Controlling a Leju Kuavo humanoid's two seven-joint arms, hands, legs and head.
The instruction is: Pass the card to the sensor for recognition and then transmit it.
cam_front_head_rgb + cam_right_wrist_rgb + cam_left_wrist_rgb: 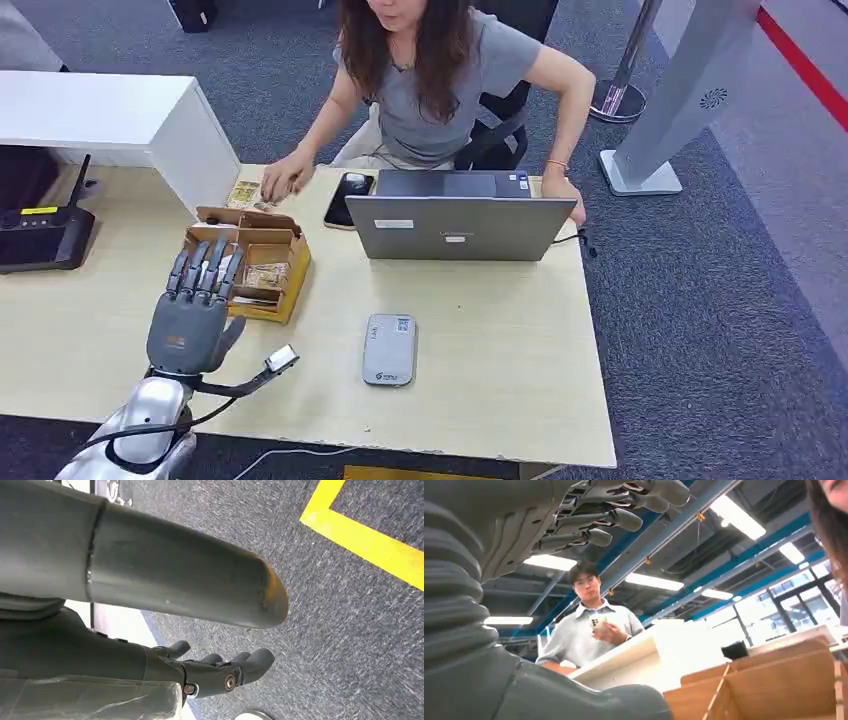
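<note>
Head view: laptop [458, 227] behind sensor [389, 350].

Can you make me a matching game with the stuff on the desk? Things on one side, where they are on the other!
Things:
1. left hand
2. laptop
3. card reader
4. phone

Places:
A. flat in the middle of the desk, nearest the robot
B. open in front of the seated person
C. over the cardboard box, fingers spread
D. lying just left of the laptop

Pairs: 1-C, 2-B, 3-A, 4-D
</note>
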